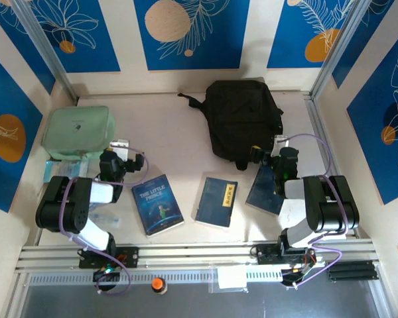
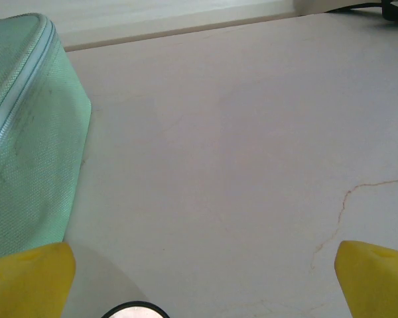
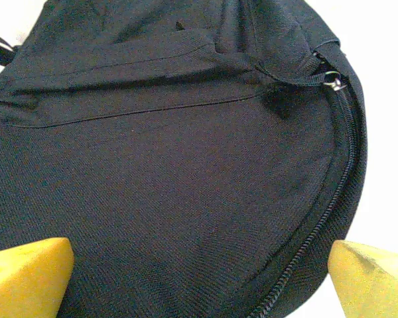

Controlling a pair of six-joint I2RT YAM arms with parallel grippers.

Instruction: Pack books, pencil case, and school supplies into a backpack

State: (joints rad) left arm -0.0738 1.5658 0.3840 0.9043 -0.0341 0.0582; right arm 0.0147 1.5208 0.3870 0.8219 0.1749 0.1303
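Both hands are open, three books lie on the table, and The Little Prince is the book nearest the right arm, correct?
No. The Little Prince book lies nearest the left arm, the top view shows; a plain blue book is by the right arm. The rest holds: left hand and right hand open, three books on the table.

Three dark blue books lie on the desk (image 1: 186,146): the Little Prince book (image 1: 157,204), a plain book with a yellowish label (image 1: 216,201), and a third book (image 1: 262,192) partly under the right arm (image 1: 322,205). There is one black backpack (image 1: 242,119), one mint-green soft case (image 1: 78,128), and one small orange-capped object (image 1: 158,284) by the near rail.
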